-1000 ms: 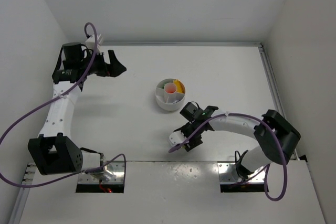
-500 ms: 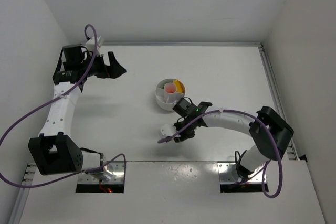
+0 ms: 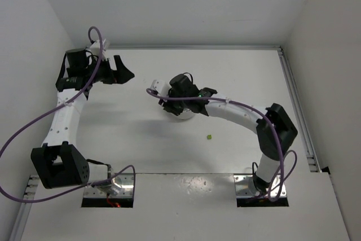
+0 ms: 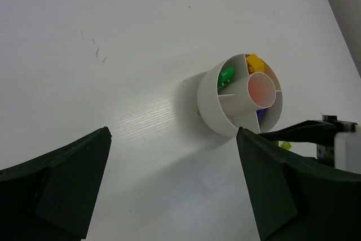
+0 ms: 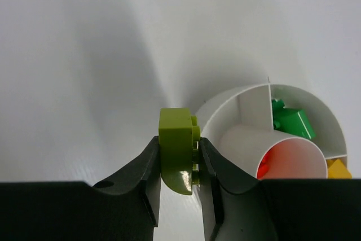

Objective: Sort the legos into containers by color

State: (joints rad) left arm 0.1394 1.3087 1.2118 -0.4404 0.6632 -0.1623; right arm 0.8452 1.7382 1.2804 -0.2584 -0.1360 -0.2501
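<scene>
The dish (image 4: 210, 105) is seen as plain white. A green brick (image 4: 226, 76) is shown in one wedge, a yellow-orange brick (image 4: 255, 61) in the next, and a dark blue-purple bit (image 4: 260, 115) in another. The centre well (image 4: 262, 88) is tinted red-orange. A lime brick (image 5: 177, 148) is framed by the black jaws of the right gripper (image 5: 178, 159). A lime bit (image 3: 208, 137) is seen on the white, faintly grained desk (image 4: 113, 55). The left arm (image 3: 64, 119) and right arm (image 3: 237, 114) are coloured white with black joints, and their cables (image 3: 34, 122) purple.

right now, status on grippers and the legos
Right gripper shut on lime brick, at dish rim. Left gripper open, empty, clear of dish. One green bit loose on table. Nothing in the way.
</scene>
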